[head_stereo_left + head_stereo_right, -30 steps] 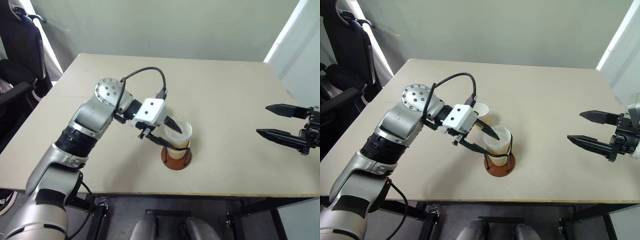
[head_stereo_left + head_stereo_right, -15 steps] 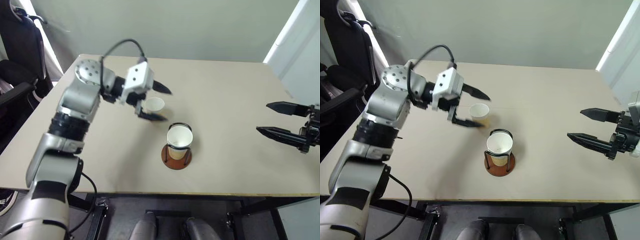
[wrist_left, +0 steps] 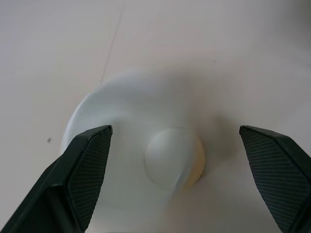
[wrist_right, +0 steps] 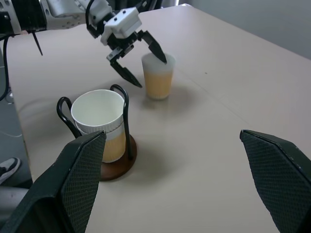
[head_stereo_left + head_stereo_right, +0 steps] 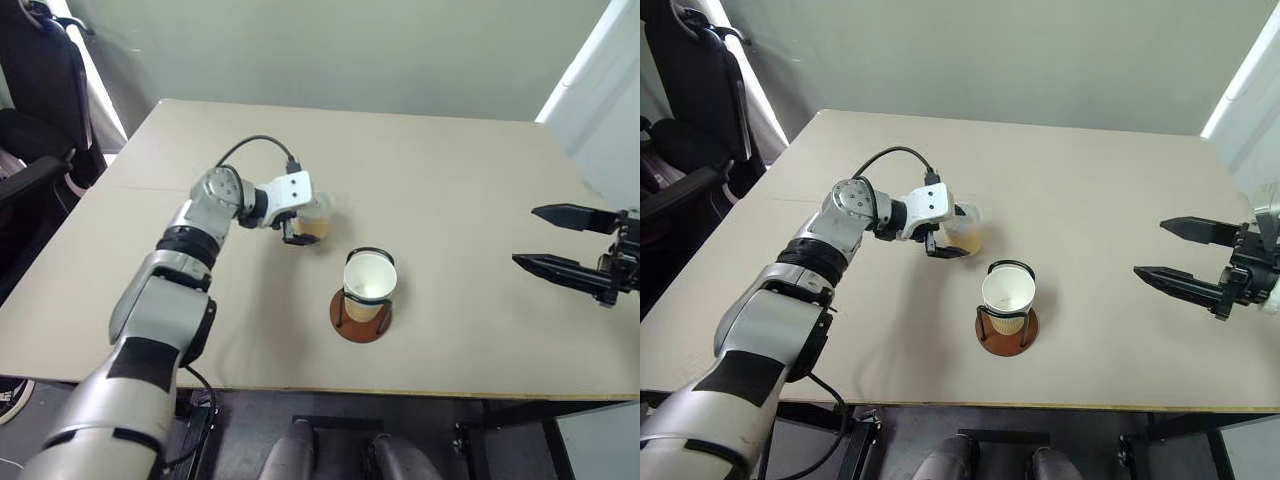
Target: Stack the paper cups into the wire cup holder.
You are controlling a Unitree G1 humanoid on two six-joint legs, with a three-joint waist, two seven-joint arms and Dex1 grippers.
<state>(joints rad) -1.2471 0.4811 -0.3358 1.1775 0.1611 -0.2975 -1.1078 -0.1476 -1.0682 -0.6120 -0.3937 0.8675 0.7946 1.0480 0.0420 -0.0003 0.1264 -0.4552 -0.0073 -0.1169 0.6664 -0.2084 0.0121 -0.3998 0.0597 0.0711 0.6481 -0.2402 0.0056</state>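
Loose cup [image 5: 964, 232] left-behind holder [image 5: 1006, 322] — (stack [image 5: 1008, 294] inside).

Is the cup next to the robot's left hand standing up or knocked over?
Standing up. The loose paper cup sits on its base on the table, open mouth upward, between the open fingers of the left gripper.

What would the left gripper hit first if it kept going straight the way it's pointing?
Most likely the loose paper cup standing on the table: the open left gripper straddles its rim, aimed into its mouth.
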